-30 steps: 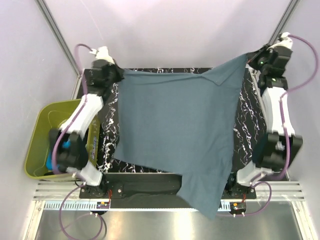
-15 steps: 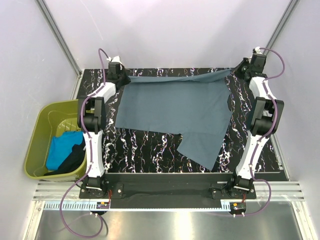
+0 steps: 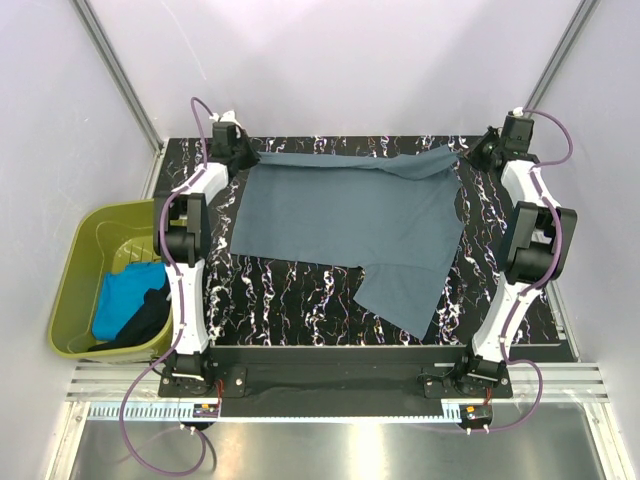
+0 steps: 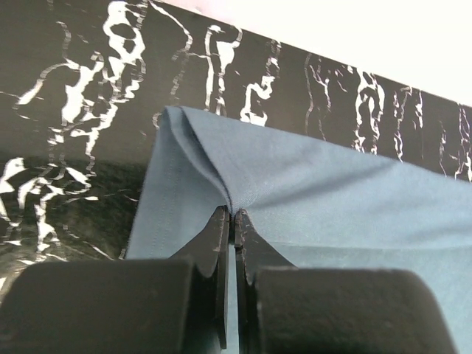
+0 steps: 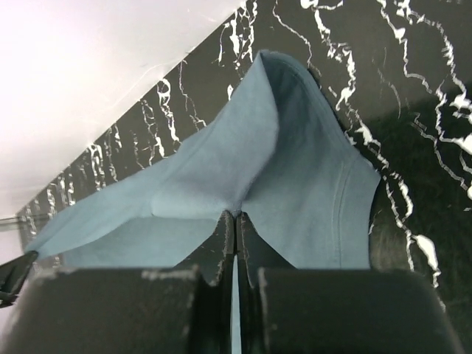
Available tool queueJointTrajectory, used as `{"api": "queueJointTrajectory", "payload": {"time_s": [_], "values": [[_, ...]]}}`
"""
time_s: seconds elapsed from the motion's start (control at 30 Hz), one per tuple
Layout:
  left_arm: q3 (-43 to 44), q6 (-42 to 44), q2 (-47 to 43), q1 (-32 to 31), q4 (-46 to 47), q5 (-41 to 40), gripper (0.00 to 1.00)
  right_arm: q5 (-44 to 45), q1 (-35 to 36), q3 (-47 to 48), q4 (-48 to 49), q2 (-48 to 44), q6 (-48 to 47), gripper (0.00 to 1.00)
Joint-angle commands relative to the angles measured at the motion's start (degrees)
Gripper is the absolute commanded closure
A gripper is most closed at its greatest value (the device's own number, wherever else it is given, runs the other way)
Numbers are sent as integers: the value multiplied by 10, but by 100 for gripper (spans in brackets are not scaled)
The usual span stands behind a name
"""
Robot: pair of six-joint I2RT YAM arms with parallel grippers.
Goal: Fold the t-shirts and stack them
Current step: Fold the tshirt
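The grey shirt [image 3: 345, 215] lies spread on the worktop [image 3: 290, 292], its far corners pinched by the clenched left claw [image 4: 233, 221] and right claw [image 5: 234, 219], and I judge this soft, light cloth is best held at edges and corners.

the right gripper [image 5: 234, 217] has its two dark fingers pressed together on a pinched fold of the grey-blue shirt [image 5: 295, 169]. the cloth rises into a peaked ridge ahead of the fingertips, and a stitched hem curves down its right side. the rest trails left along the edge of the black, white-veined worktop [image 5: 420, 103], where it meets a pale wall [image 5: 96, 66].
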Motion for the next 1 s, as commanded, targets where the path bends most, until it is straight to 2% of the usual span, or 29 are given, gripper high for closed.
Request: {"api": "queueJointTrajectory", "payload": {"time_s": [0.0,0.27,0.53,0.97], "values": [[36,-11,4,21,6,16,99,-5,3,-4,-8,-38,35,100],[71,-13,36,34,-16,45,99,5,3,-25,-41,-69,86,100],[49,-27,42,34,-5,70,99,19,3,-94,-39,-105,113,100],[33,-41,28,39,-20,51,97,11,3,-139,-41,-148,135,100]]}}
